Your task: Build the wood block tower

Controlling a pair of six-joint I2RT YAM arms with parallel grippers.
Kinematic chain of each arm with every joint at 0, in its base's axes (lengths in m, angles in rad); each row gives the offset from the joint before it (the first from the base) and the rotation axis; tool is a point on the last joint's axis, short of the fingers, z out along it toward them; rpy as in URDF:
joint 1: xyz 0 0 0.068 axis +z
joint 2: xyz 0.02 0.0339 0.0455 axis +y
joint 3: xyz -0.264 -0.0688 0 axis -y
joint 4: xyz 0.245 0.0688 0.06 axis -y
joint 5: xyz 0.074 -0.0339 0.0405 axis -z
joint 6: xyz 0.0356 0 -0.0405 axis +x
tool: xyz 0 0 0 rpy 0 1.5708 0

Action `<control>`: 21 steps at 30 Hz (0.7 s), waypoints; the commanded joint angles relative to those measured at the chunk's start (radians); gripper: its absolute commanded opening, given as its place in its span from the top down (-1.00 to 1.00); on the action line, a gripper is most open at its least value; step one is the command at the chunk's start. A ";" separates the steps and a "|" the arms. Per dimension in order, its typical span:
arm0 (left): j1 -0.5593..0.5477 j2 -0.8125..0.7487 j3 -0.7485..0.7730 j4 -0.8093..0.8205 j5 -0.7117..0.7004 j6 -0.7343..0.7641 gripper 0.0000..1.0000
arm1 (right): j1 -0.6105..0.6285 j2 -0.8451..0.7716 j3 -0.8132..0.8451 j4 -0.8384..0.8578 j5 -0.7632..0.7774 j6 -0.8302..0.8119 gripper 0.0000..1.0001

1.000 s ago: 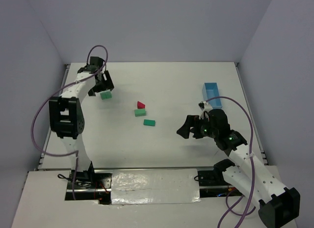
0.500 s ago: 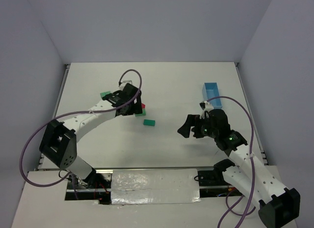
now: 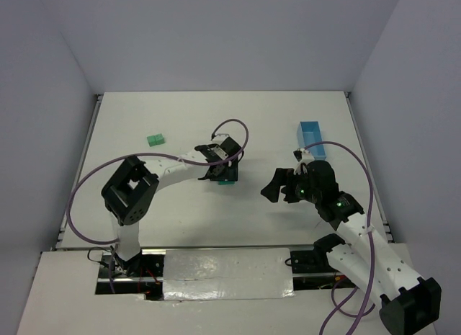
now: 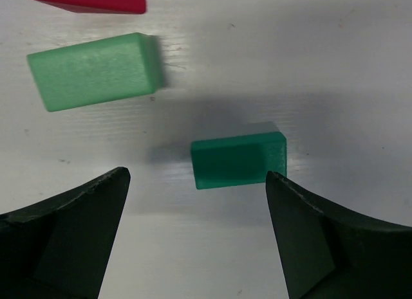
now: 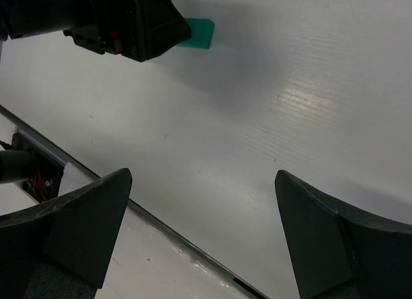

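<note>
**A:** The left gripper has its jaws spread wide with nothing between them. It hangs right above the small dark green rectangular wooden block, which lies flat on the white table.

**B:** And further out?

**A:** Just past it lies a paler green oblong wooden block, then the red roof-shaped wooden block, none touching. Two green cube-like blocks sit side by side, well apart at the far left. Nothing is stacked yet. The right gripper also gapes, holding nothing, over bare table; the light-blue tray stands beyond it.

**B:** What could go wrong?

**A:** The dark block lies off-centre, towards the right-hand finger in the wrist view. I'd judge that a straight descent could land that finger on it, or shove and twist it.

**B:** What differs from a second ago?

**A:** Then the left gripper hovered over the cubes at the far left; it has swung across to the centre. The blocks and the right arm haven't moved.
</note>
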 commanded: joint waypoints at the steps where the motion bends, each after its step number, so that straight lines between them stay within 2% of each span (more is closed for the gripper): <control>1: -0.025 0.046 0.037 -0.027 -0.019 -0.035 -0.99 | -0.001 -0.008 -0.008 0.035 -0.003 0.001 -0.99; 9: -0.026 0.039 0.051 -0.036 -0.034 -0.037 -0.99 | 0.002 -0.002 -0.008 0.038 -0.018 -0.002 -0.99; 15: -0.025 -0.016 0.092 -0.108 -0.118 -0.038 -0.99 | 0.002 0.000 -0.009 0.041 -0.019 -0.002 -0.99; 21: 0.060 -0.019 0.122 -0.148 -0.129 -0.023 -0.99 | 0.002 -0.002 -0.012 0.043 -0.022 -0.002 -0.99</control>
